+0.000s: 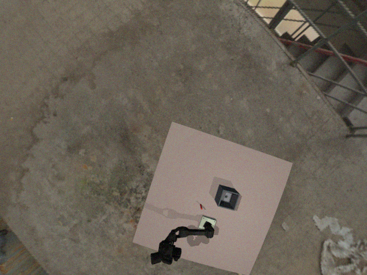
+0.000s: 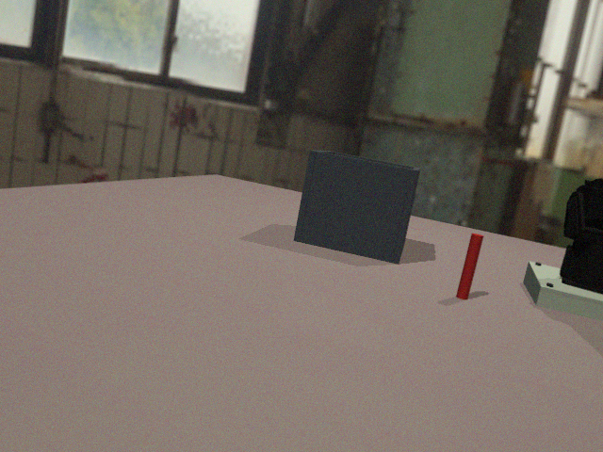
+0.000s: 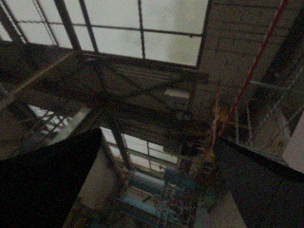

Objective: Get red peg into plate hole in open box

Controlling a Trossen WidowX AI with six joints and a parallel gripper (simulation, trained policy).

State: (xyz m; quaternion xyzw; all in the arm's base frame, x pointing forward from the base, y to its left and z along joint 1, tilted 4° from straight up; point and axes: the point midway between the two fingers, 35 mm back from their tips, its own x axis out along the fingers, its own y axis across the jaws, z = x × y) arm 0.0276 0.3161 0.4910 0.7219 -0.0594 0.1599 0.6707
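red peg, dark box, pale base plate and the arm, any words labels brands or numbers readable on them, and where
None can be read: no lettering shows on the red peg, the dark box, the pale base plate or the black arm.

We look into a worn industrial hall with stained walls and pale windows.
Around the pinkish tabletop we see a blotchy concrete floor, with a metal railing and grey steps at one corner; outside, we find dark-framed windows letting in whitish light above a grimy, lined wall, a faded green panel beside it, and, in the dim wrist view, crossing dark beams.
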